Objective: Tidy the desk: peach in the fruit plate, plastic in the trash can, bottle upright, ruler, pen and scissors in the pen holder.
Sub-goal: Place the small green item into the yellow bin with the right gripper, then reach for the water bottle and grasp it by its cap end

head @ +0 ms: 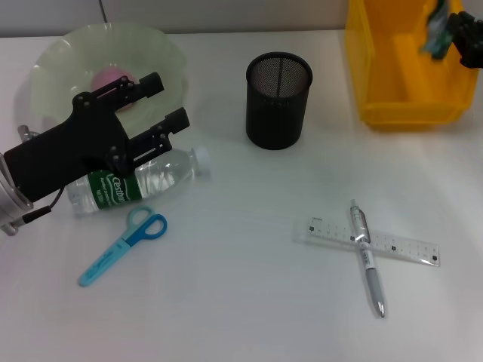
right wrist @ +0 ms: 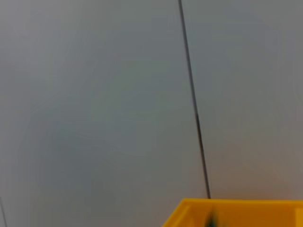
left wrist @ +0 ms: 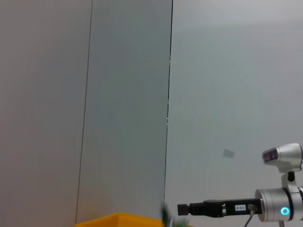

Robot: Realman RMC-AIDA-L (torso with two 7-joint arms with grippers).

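Left tool (head: pixel 155 109): over the near edge of the fruit plate (head: pixel 56 53), fingers spread apart, nothing between them. Peach (head: pixel 113 78) sits in the plate, just behind the fingers, so that item looks done.

Bottle (head: pixel 136 181) lies on its side on the table (head: pixel 241 302), directly under the left tool, cap pointing toward the pen holder (head: pixel 278 99). Judgement: the open tool is placed for the bottle next, since it has to be stood upright.

Right tool (head: pixel 462 30): over the yellow trash can (head: pixel 407 75) at the far right. A crumpled green-grey piece, probably the plastic (head: pixel 436 34), hangs at its tip above the bin opening. Cannot tell whether the fingers grip it or have let go. Being over the opening makes sense for a clean drop.

Scissors (head: pixel 124 245) lie flat near the bottle. Pen (head: pixel 366 260) lies across the ruler (head: pixel 366 240), touching it, well apart from the pen holder. Holder is upright, and nothing shows in it.
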